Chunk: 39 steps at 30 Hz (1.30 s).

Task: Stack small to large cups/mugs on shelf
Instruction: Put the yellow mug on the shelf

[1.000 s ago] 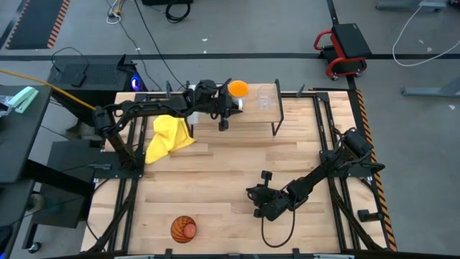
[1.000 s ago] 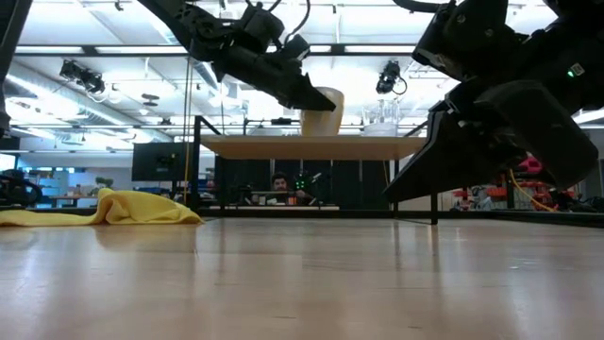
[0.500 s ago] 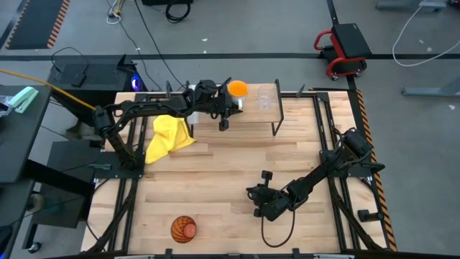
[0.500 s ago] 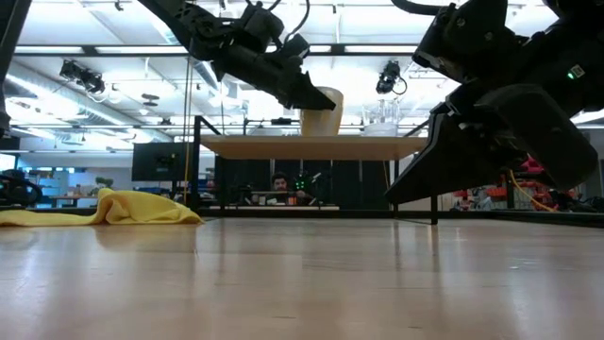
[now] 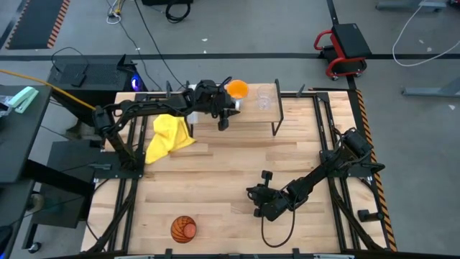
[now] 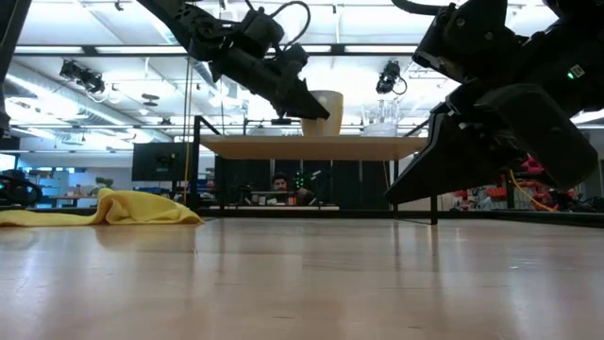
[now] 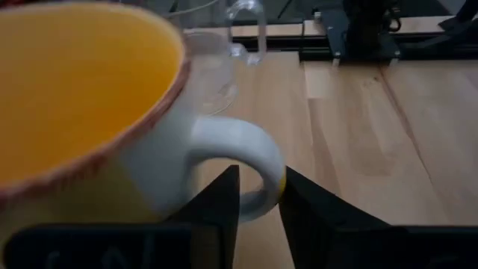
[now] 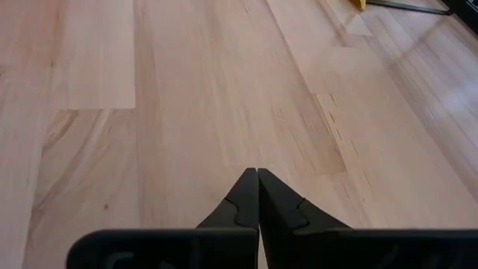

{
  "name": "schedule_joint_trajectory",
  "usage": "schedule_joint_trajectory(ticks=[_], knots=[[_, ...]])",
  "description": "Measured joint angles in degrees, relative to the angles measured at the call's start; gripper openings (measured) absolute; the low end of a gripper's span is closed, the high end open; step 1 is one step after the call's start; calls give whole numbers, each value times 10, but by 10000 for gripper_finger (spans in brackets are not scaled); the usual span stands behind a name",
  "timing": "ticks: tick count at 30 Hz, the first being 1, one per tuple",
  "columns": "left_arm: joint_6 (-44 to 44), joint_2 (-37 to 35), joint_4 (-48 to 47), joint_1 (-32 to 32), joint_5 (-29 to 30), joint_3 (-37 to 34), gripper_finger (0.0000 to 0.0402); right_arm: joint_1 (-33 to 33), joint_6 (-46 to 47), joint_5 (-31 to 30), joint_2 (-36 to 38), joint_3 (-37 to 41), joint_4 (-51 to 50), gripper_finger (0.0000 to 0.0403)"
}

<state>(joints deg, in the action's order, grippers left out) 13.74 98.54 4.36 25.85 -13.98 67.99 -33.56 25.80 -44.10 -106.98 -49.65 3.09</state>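
Note:
The orange mug with a white handle stands on the shelf, a light-wood board on black legs at the table's far side. The small clear cup stands on the shelf to its right, also seen as the clear cup behind the mug. My left gripper reaches over the shelf and is opening around the mug's handle. The ribbed brown-orange tumbler rests on the table near the near edge. My right gripper is shut low over the table's near right part, touching nothing. My left gripper has the mug's white handle at its lower curve loosely between its two fingers. The fingers slant down from the table's left. The mug is upright with its base on the shelf board.
A yellow cloth lies crumpled left of the shelf, under my left arm. Black frame rails run along both table sides. Bare wood lies between the shelf and my right gripper. A person sits far behind the table.
My left gripper has turned a little at the wrist and sunk slightly while opening a little around the handle. The mug's rim stands a bit lower over the shelf than before.

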Motion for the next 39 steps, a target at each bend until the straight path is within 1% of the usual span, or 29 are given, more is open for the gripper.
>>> schedule_joint_trajectory(ticks=[3, 9, 12, 19, 27, 39], knots=[[-1, 0, -8, 0, 1, 0, 104, 0, 0, 0, 0, 0, 0, 5], [1, 0, -3, 0, 0, 0, 87, 0, 1, 0, 0, 0, 0, 5], [1, 0, -1, 0, 0, 0, 85, 0, 1, 0, 0, 0, 0, 5], [-1, 1, -1, 0, -1, 0, 100, 0, 1, 0, 0, 0, 0, 5], [-1, 1, 3, 0, -1, 0, 102, 0, 2, 0, 0, 0, 0, 5], [-1, 1, 15, 0, -1, 0, 119, 0, 2, 0, 0, 0, 0, 5]])
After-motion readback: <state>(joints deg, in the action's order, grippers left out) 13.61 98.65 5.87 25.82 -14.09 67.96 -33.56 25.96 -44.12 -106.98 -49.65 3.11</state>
